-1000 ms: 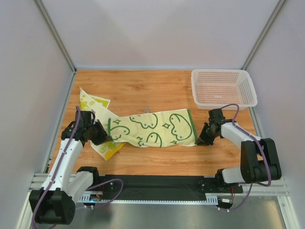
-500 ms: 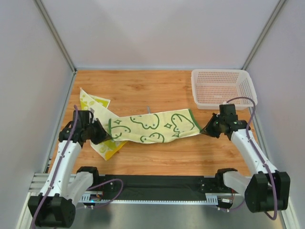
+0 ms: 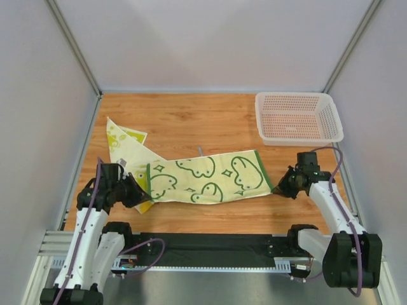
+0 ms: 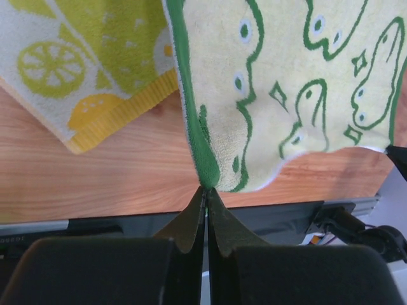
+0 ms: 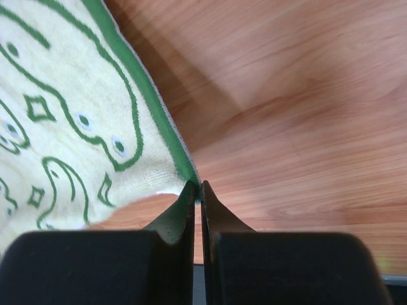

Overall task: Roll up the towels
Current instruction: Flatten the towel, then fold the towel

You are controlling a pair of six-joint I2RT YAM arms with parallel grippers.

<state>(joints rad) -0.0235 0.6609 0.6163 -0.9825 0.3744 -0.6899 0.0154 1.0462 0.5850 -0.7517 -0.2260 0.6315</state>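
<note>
From above, the left tool (image 3: 138, 192) is pinching the left near corner of the cream-yellow towel (image 3: 203, 178), and the right tool (image 3: 278, 187) is pinching its right near corner, so the cloth is stretching between them across the near middle of the tabletop (image 3: 191, 121). The towel's left end is lying over the near part of the lemon-print towel (image 3: 124, 143), which is spreading toward the far left. A white perforated basket (image 3: 297, 95) is sitting at the far right, well apart from both cloths. In the left wrist view, the left tool (image 4: 206, 190) is clenching with its jaws pressed together on the green-bordered corner of the cream-yellow towel (image 4: 286, 82); the lemon-print towel (image 4: 70, 63) is showing to the left beneath it, over the wood of the tabletop (image 4: 95, 178). In the right wrist view, the right tool (image 5: 197, 185) is likewise clamping tight, its fingertips gripping the very tip of the cream-yellow towel (image 5: 63, 114) at the green edge, with the corner hanging just above the tabletop (image 5: 286, 127) and casting a shadow on it.
</note>
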